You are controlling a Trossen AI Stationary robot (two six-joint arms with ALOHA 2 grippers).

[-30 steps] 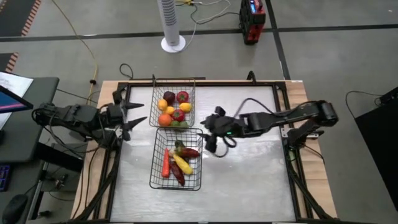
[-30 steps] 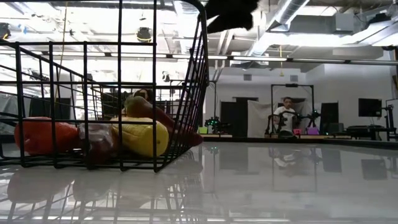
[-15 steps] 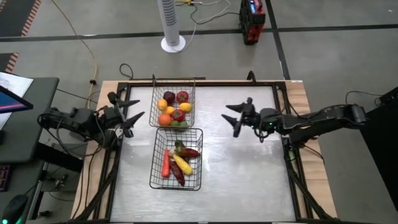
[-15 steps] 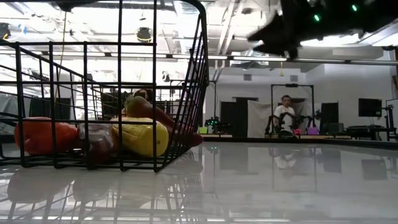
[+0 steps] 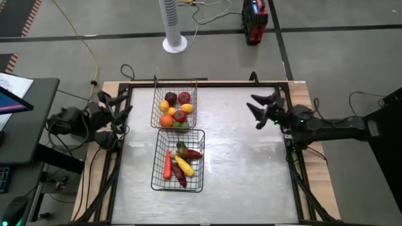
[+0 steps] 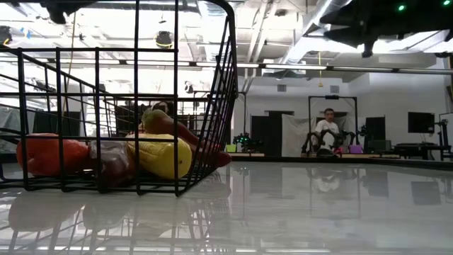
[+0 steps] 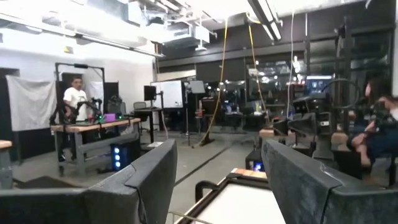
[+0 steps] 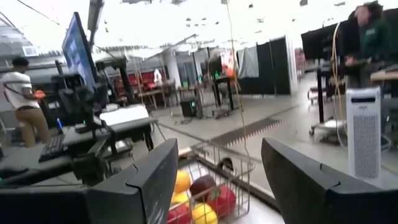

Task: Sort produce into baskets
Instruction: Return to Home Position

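Sorting looks finished to us: we see no piece left on the bare counter (image 5: 242, 172). Nearest stands the dark basket (image 5: 196, 183). It holds the long pieces (image 5: 179, 164): an orange one (image 5: 167, 168), a yellow one (image 5: 184, 166) and dark red ones (image 5: 180, 177), lying along each other on the mesh floor. Just behind it, touching or almost touching, the second basket (image 5: 157, 94) keeps the round pieces (image 5: 178, 110), red, orange and yellow, heaped together. We judge that shape is the rule here, long in one basket and round in the other.

Both arms are away from the baskets, we think because no more work waits for them there. The left gripper (image 5: 119, 107) hangs at the left edge of the counter. The right gripper (image 5: 254, 112) hangs over the right side, well apart from the baskets. Each one has its fingers partly open with nothing between them, which fits a moment when no piece must be carried. Far behind, a person (image 6: 327, 131) is in the room.
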